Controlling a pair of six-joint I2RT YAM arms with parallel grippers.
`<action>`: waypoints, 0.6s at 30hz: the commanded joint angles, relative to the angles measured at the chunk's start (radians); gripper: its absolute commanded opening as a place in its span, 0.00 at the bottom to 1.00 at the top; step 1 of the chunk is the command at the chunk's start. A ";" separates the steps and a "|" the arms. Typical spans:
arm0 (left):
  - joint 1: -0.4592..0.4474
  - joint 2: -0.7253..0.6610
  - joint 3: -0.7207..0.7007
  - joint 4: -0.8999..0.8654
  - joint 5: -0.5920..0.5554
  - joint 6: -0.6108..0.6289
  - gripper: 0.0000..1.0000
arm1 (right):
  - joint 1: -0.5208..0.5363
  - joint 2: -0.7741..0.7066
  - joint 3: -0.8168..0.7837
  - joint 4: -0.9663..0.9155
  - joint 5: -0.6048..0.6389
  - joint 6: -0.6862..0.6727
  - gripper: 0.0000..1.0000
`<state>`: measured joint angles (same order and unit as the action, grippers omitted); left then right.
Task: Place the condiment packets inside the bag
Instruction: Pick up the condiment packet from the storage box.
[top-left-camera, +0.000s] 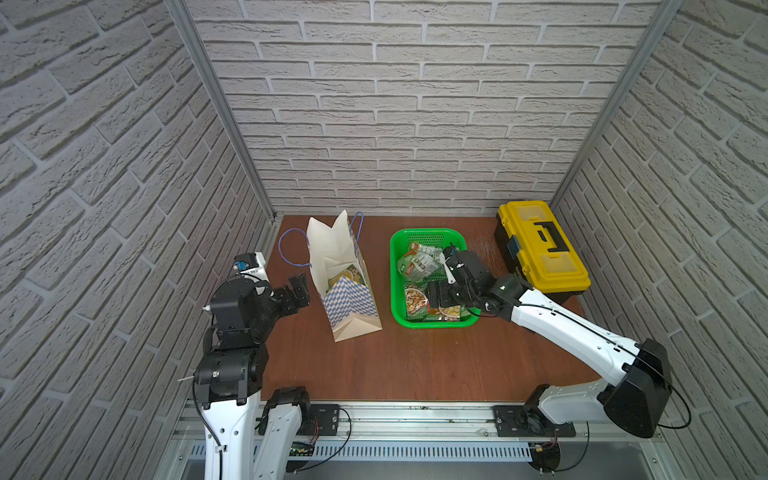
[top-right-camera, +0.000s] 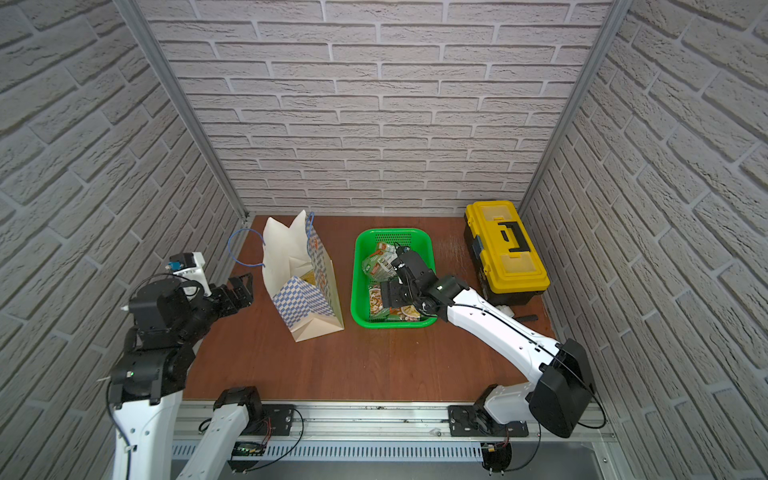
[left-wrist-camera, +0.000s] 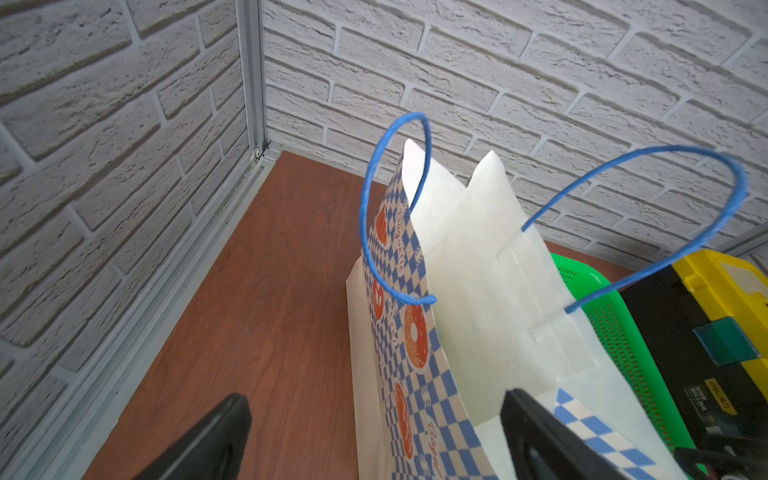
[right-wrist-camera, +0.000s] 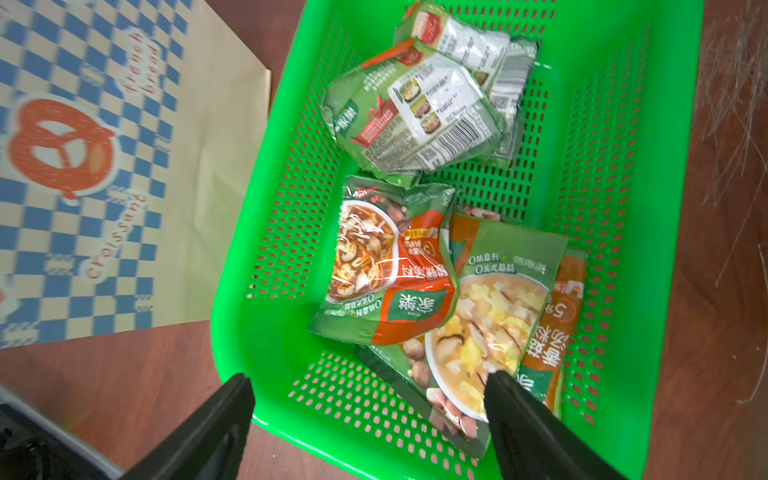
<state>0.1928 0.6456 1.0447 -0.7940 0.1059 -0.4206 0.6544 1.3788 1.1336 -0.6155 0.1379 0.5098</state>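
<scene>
While the right gripper hangs over the near end of the basket, its fingers stand wide apart and empty. One tip is above a soup-photo packet and the other is over the basket's rim on the bag side. Several packets lie loose in the basket, face-down at its far end and face-up at its near end. The bag stands just left of the basket, mouth open, with a narrow strip of table between them; one packet shows inside. Beyond the bag from the basket, the left gripper is spread and empty, just beside the bag's edge. A toolbox sits right of the basket. Broad bare table lies before the basket.
</scene>
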 joint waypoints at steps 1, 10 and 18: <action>0.007 0.017 -0.012 0.027 -0.020 0.000 0.98 | -0.023 0.023 -0.044 0.025 0.034 0.047 0.88; 0.007 0.015 -0.028 -0.010 0.035 -0.050 0.98 | -0.058 0.158 -0.082 0.074 -0.005 0.095 0.77; 0.007 -0.045 -0.088 -0.007 0.042 -0.072 0.98 | -0.071 0.247 -0.067 0.127 -0.032 0.099 0.69</action>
<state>0.1936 0.6178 0.9634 -0.8188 0.1349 -0.4759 0.5896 1.6085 1.0546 -0.5381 0.1196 0.5949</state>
